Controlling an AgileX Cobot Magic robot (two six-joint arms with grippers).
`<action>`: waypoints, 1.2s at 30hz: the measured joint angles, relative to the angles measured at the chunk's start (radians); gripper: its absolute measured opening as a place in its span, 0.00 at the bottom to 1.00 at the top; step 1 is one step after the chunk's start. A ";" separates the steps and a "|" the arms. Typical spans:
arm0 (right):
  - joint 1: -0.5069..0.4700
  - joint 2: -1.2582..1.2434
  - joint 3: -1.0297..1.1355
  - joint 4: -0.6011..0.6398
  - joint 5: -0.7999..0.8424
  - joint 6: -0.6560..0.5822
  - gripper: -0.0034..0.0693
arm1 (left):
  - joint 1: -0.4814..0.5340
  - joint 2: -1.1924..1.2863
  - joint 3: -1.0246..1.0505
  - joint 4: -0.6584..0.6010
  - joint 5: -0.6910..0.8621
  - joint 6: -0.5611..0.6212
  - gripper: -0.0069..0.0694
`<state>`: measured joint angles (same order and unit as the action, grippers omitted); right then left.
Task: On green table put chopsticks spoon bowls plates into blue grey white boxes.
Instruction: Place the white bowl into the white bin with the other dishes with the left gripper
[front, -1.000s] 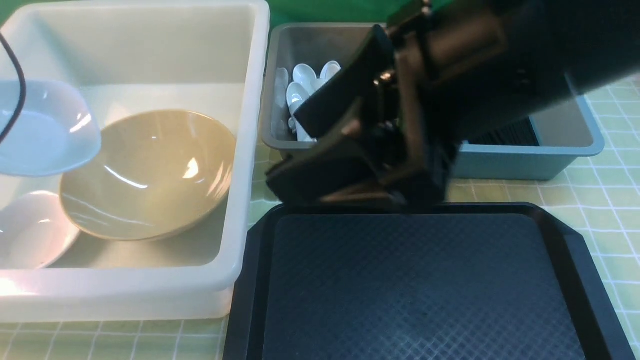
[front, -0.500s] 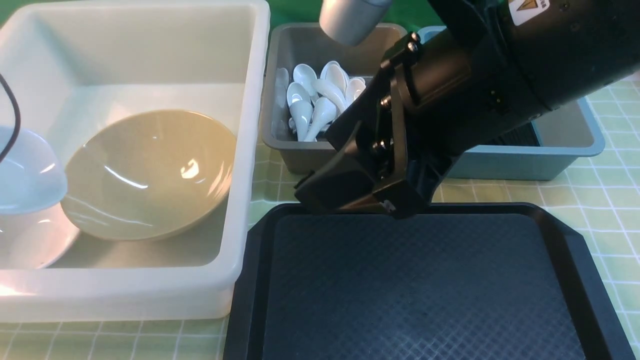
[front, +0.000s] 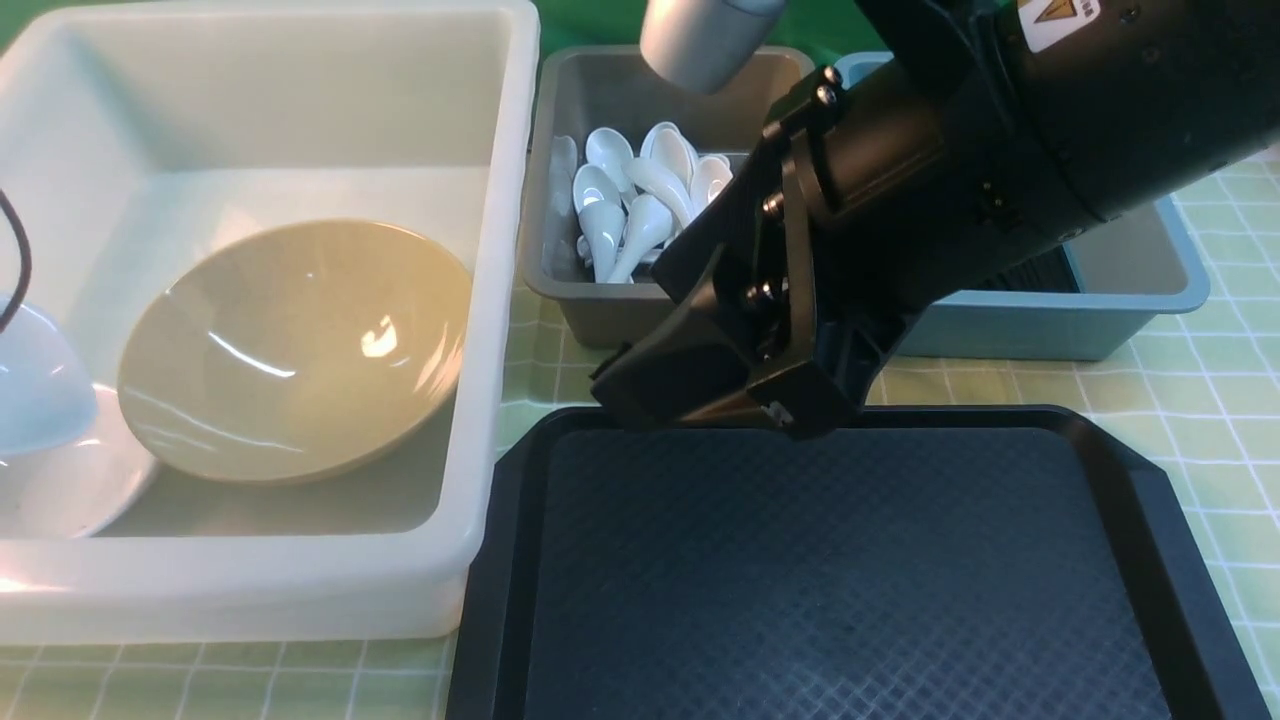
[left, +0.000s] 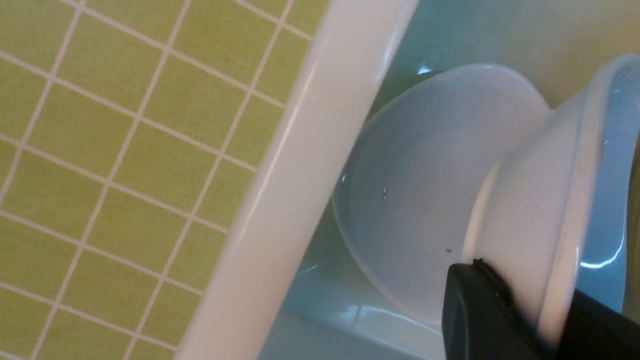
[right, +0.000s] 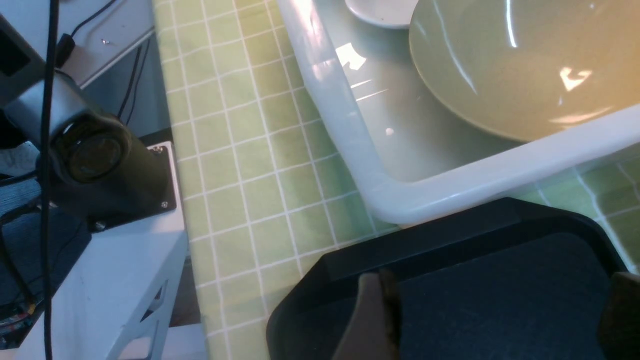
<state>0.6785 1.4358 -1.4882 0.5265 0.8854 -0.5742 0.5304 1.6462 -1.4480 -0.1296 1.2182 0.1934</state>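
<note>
A: Status, starting from the left?

B: My left tool (left: 505, 320) is clamped on the rim of a small white bowl (left: 540, 200), held tilted inside the white box (front: 480, 330), directly over a second small white bowl (left: 420, 200) lying on the box floor. I judge this placement nearly done; release is what remains. The tan bowl (front: 295, 345) already sits in the same box, beside them.

A: Middle?

B: The grey box (front: 560, 290) holds a pile of white spoons (front: 640, 205). I count several; the exact number is unclear, since my right arm covers part of the box.

A: And the right?

B: The blue box (front: 1130, 295) is mostly hidden by that arm. Something dark and ribbed shows inside; I cannot identify it, so chopsticks are unconfirmed. My right tool (right: 495, 320) hangs released, jaws wide and empty, over the far edge of the black tray (front: 840, 570).

A: Anything left to sort?

B: The tray is bare and no loose item shows on the visible surface (front: 1210, 400). I judge the task close to complete, pending the bowl release.
</note>
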 joint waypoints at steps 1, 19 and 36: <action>0.000 0.000 0.000 0.000 0.000 0.000 0.81 | 0.000 0.007 0.000 -0.004 0.000 0.000 0.11; 0.000 0.000 0.000 0.000 0.003 0.000 0.81 | -0.007 0.088 0.000 -0.055 -0.010 -0.066 0.15; 0.000 0.000 0.000 -0.005 0.004 0.000 0.81 | -0.022 0.012 0.000 0.029 0.001 -0.136 0.82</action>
<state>0.6785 1.4358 -1.4882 0.5212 0.8897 -0.5742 0.5084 1.6584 -1.4480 -0.1007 1.2196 0.0578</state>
